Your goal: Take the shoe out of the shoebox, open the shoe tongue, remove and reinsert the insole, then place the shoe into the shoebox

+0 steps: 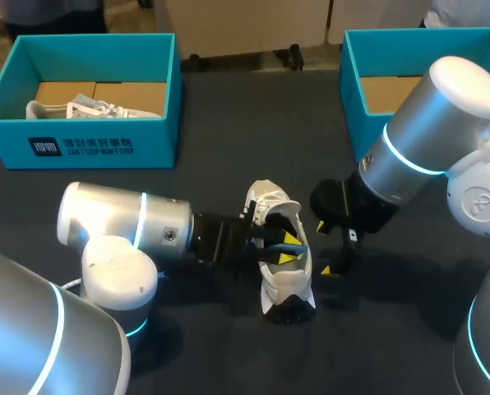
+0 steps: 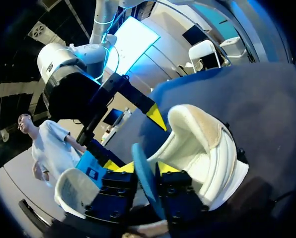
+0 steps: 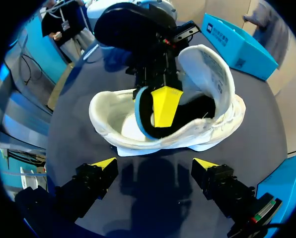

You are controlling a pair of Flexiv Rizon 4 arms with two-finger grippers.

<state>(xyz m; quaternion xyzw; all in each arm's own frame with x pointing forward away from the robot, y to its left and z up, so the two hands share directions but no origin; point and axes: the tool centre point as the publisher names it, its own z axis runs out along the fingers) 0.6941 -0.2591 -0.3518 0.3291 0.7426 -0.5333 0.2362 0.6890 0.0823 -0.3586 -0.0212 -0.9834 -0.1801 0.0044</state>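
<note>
Shoeboxes stand at the far edge of the dark table (image 1: 228, 164), both teal: the left shoebox (image 1: 80, 146) holds a second shoe (image 1: 85, 107), pale and lying on the cardboard floor, and the right shoebox (image 1: 353, 90) is partly hidden behind my right arm. The white shoe (image 1: 284, 276) of the task is out of both boxes, well apart from them, and rests on the table near the middle. Its dark-backed heel points toward the near edge and its laced toe toward the boxes. My left arm comes in low from the left, and the left gripper (image 1: 288, 248) reaches into the shoe's opening. In the left wrist view the blue insole (image 2: 145, 183) stands on edge between the two yellow tips. The fingers look pressed against it from both sides, though the close angle leaves this a little uncertain. From the right wrist view the insole curls up out of the shoe's dark interior beside one of the left gripper's yellow tips, partly raised and with its lower part inside the shoe. The right gripper (image 1: 324, 247) hangs just beside the shoe on its right, facing the opening, with its fingers spread wide and nothing between them.
</note>
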